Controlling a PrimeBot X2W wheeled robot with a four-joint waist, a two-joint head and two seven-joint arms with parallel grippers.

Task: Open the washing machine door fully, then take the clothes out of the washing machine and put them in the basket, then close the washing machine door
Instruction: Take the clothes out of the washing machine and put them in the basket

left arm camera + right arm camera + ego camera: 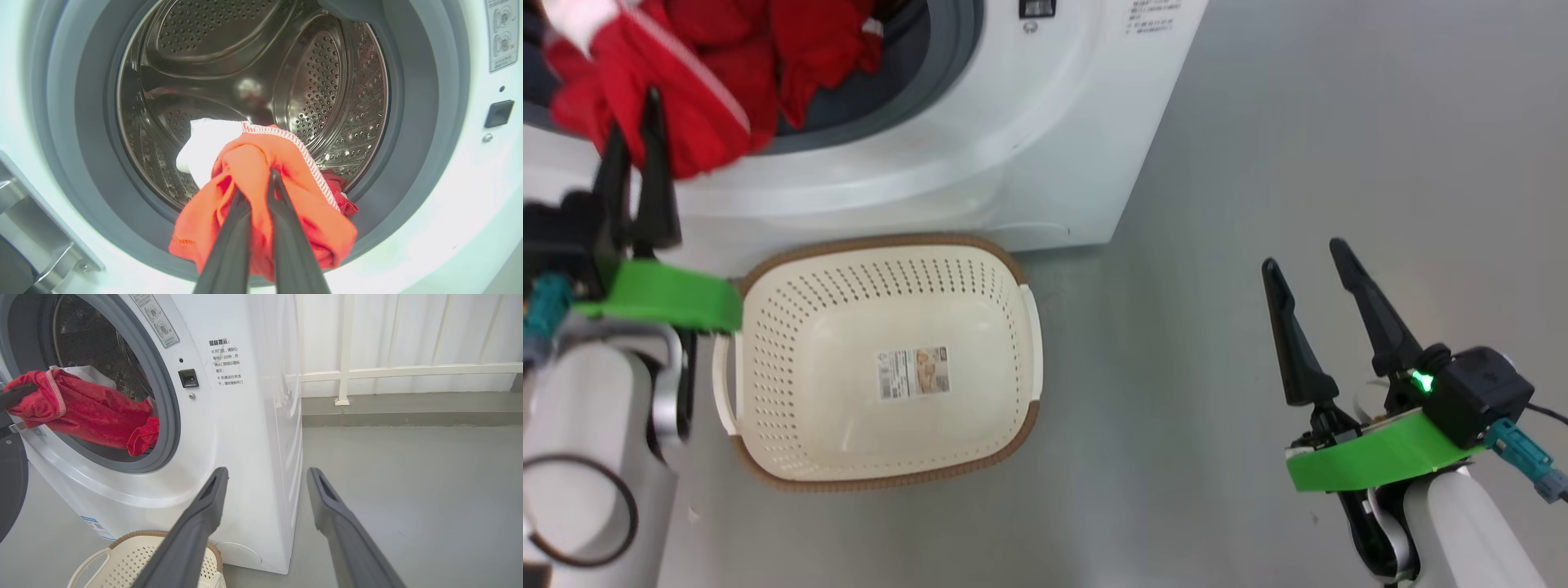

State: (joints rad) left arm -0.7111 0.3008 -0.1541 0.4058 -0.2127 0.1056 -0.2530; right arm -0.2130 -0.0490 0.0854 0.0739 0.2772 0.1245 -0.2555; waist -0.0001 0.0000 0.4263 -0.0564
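The left gripper [257, 183] has its fingers pinched nearly together on a fold of the clothes [286, 163], at the mouth of the washing machine [1013, 147]. The red bundle, with a white piece and a red-and-white stitched edge, hangs over the grey gasket [412, 122], partly out of the steel drum [245, 49]; how much lies deeper in is hidden. The right gripper [1303, 255] is spread wide and holds nothing, well to the right of the machine over the grey floor [1339, 122].

On the machine's front, right of the opening, a printed block is headed 温馨提示 [220, 342]; the lines below it are too small to read with confidence. A pictogram sticker [157, 320] sits above the latch socket [188, 378], and a blue label [96, 526] low on the front is unreadable.

The basket [882, 242] stands on the floor just in front of the machine, with a sticker [914, 371] on its bottom whose print is illegible. The washing machine door [10, 490] is swung open on the machine's left, cut off by the frame's edge.
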